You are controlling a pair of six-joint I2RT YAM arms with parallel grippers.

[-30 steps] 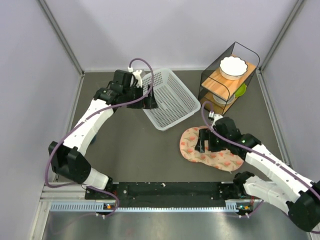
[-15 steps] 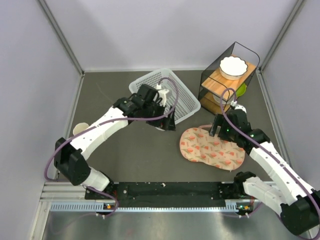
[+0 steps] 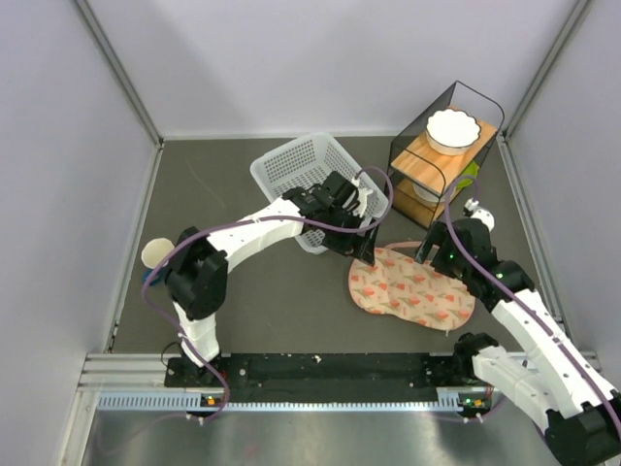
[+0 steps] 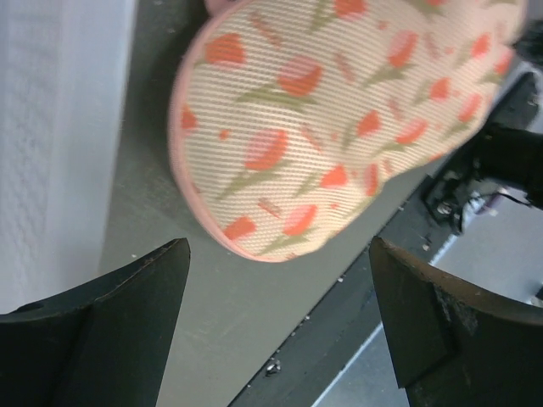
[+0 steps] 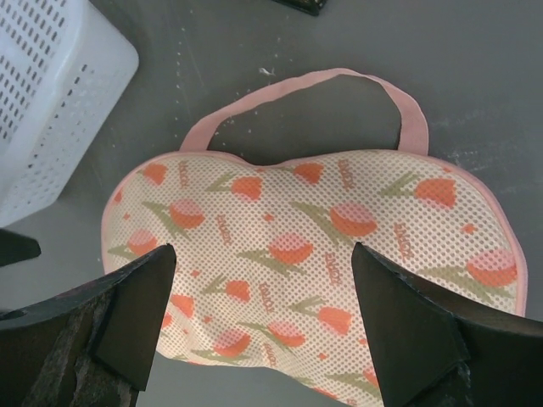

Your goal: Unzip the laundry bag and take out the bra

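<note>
Left end effector point(image 3: 363, 249) hangs with its jaws spread wide and nothing between them, over the far left end of the laundry bag point(image 3: 412, 291), as the top view shows. The right end effector point(image 3: 430, 254) is also open and empty, above the bag's far edge. The bag lies flat on the desk point(image 3: 272, 311), right of centre, print side up. A white perforated basket point(image 3: 291, 167) sits just beyond the left end effector. A black wire rack point(image 3: 439, 160) with wooden shelves stands in the far right corner of the desk, with a white scalloped bowl point(image 3: 453, 129) on its top shelf. A paper cup point(image 3: 155, 254) stands near the left edge.

From the left wrist, both dark fingers point(image 4: 102, 326) stand far apart, holding nothing. One rounded end of the bag point(image 4: 322, 110), pink-trimmed with red-orange tulip prints, lies beyond them. The basket wall point(image 4: 51, 127) is at the left.

From the right wrist, the fingers point(image 5: 424, 331) are likewise spread above the bag point(image 5: 297, 254). Its pink loop handle point(image 5: 339, 85) rests on the desk, and a basket corner point(image 5: 42, 93) shows at upper left.
</note>
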